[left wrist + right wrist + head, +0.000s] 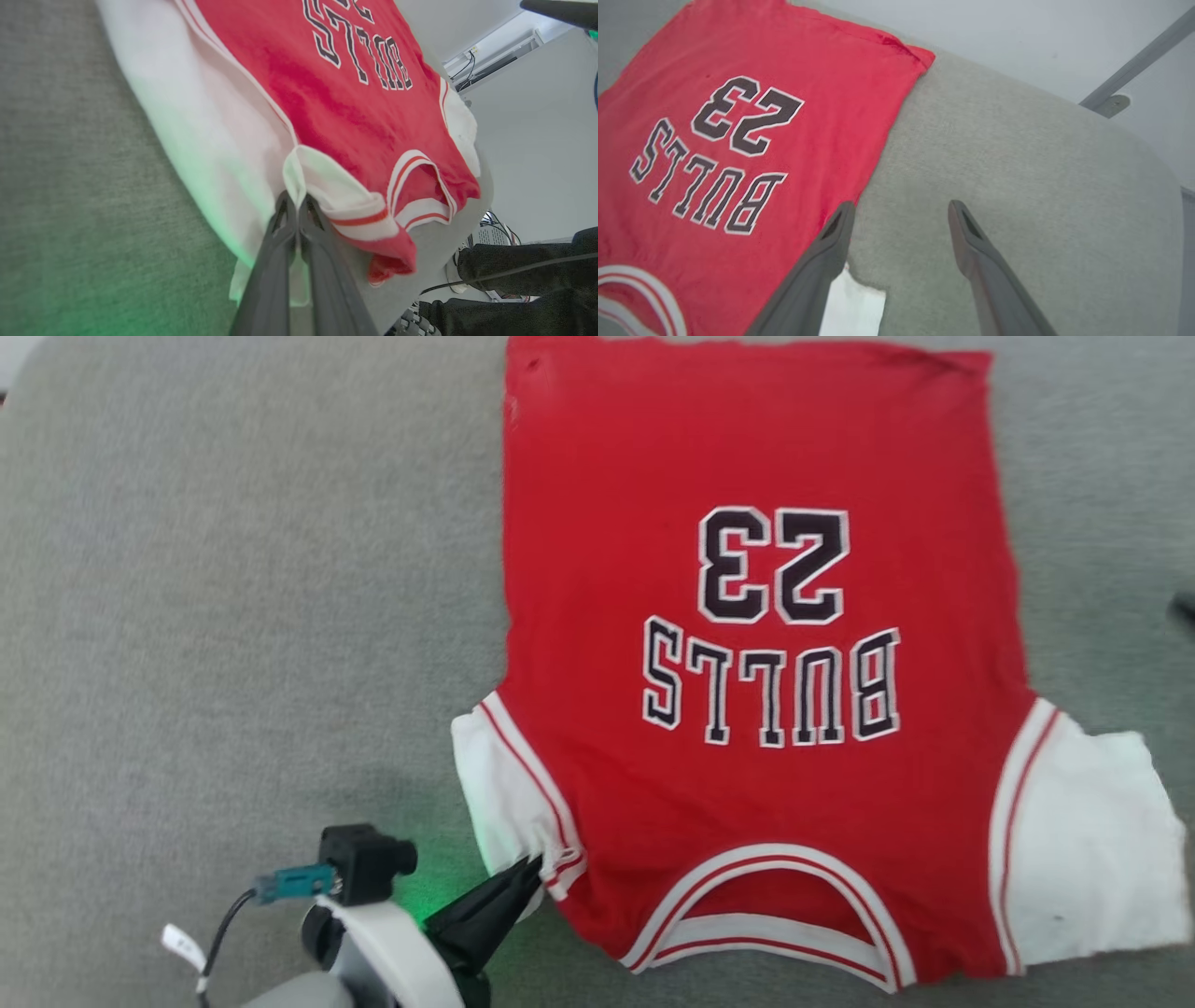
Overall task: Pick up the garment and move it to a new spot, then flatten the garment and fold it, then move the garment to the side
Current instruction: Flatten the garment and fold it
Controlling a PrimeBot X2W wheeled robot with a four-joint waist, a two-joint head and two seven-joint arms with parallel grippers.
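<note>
Red Bulls jersey [766, 803]: lies print-up and nearly flat on grey upholstered surface [233, 616], collar [767, 855] toward robot and close to near edge, hem on far side, white sleeves out to either side. Left gripper [528, 872]: fingers pressed together, clamped on small fold of striped trim at junction of left sleeve [495, 784] and red body; pinched cloth raised in a ridge at the fingertips in left wrist view. Right gripper [901, 210]: jaws wide apart, empty, poised over bare upholstery just beside jersey's side edge, near right sleeve [1092, 840]. Probable stage: flattening nearly complete, folding not yet begun. Likely hazards: slip of thin trim out of the narrow pinch under tension; sideways drag and wrinkling of whole body from a pull at one corner alone, with opposite side unheld; slide of collar over near edge from any tug toward robot; capture of upholstery rather than cloth by right fingers if closed in present place.
</note>
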